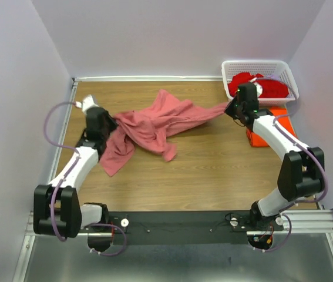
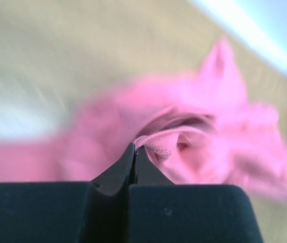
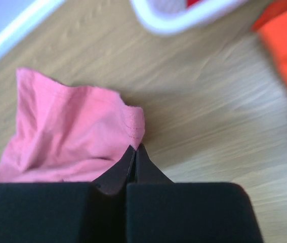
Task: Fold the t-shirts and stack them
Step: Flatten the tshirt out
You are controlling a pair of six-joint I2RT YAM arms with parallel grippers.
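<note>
Clearly the pink t-shirt point(image 1: 154, 124) lies strung left to right across the far half of the table point(image 1: 201, 176), between both arms. Left gripper point(image 2: 134, 148) is clamped on what looks, through blur, like its ribbed collar point(image 2: 159, 142); right gripper point(image 3: 135, 148) pinches a hemmed corner point(image 3: 132, 126).
</note>
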